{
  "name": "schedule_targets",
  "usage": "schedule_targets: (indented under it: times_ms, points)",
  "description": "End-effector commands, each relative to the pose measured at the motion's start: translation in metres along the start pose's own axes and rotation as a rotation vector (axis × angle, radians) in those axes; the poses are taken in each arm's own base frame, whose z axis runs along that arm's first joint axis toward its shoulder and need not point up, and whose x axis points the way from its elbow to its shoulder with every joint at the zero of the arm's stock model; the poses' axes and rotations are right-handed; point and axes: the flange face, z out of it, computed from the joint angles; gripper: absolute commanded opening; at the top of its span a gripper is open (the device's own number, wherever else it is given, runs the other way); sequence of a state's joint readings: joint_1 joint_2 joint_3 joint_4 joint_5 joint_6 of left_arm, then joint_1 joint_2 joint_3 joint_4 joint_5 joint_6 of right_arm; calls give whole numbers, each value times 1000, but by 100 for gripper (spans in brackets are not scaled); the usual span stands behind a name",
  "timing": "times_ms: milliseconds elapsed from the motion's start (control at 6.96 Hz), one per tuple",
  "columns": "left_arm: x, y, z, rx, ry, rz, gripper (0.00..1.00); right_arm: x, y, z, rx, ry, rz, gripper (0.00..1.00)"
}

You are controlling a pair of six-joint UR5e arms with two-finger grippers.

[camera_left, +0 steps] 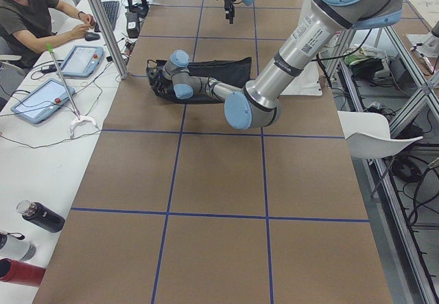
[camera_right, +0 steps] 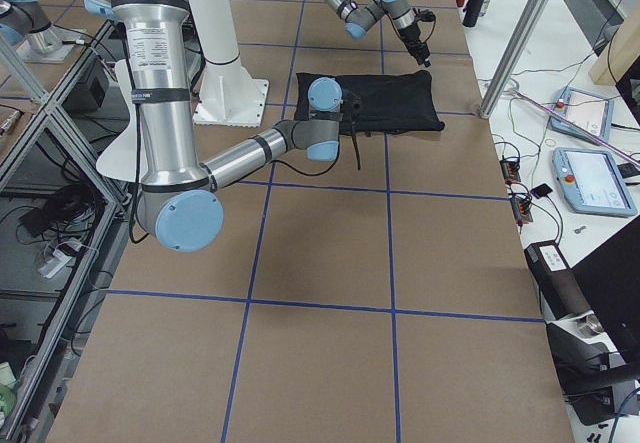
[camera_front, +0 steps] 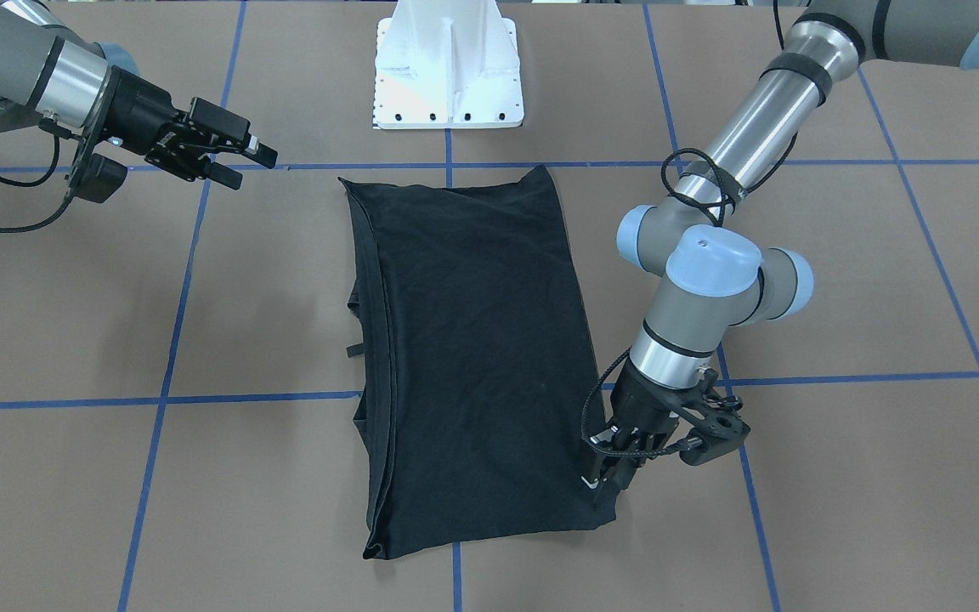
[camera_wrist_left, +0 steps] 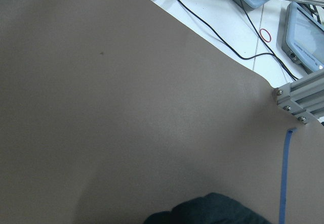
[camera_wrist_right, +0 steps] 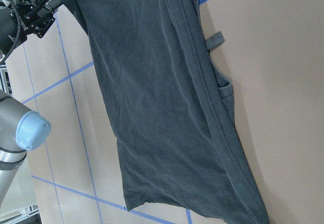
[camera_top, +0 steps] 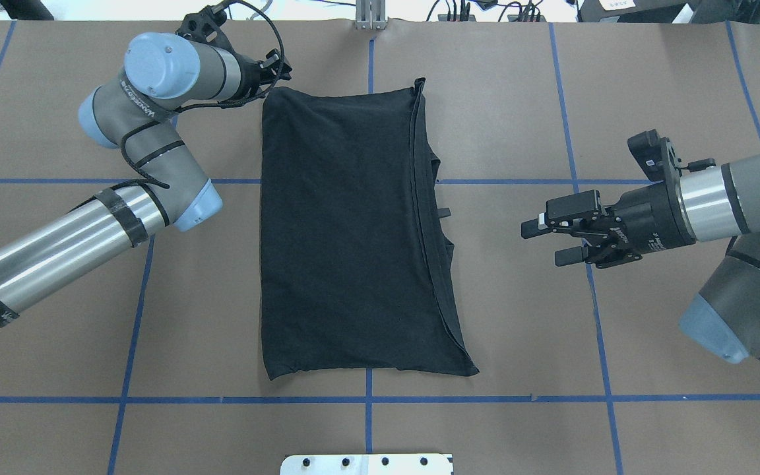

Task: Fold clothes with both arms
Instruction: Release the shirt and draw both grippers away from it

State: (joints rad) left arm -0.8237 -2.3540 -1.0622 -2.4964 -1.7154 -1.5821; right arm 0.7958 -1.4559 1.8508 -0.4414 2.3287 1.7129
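My left fingers [camera_front: 604,484] touch the far left corner of the black T-shirt [camera_front: 472,340], grip unclear; right fingers [camera_top: 532,228] spread. Limp, light cloth, I judge: pinch corners.

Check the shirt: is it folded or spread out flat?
Folded. The shirt lies as a narrow rectangle, with stacked cloth layers showing along one long edge.
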Motion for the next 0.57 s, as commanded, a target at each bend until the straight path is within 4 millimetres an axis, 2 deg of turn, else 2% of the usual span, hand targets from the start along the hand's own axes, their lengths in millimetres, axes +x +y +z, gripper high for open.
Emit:
schedule_targets:
  times_ms: [0,144,287,431]
  points:
    - [-7,-20,-34,-46,35,-3,100,-1,-12,17,46,97,-116,100]
    - [-22,-22,-62,-80,62,-1,100,-12,-14,45,89,157,-149,100]
    - [-40,-14,-90,-101,88,6,100,-22,-11,71,117,230,-203,100]
    - [-48,-8,-108,-121,105,12,100,-28,-2,92,129,314,-268,100]
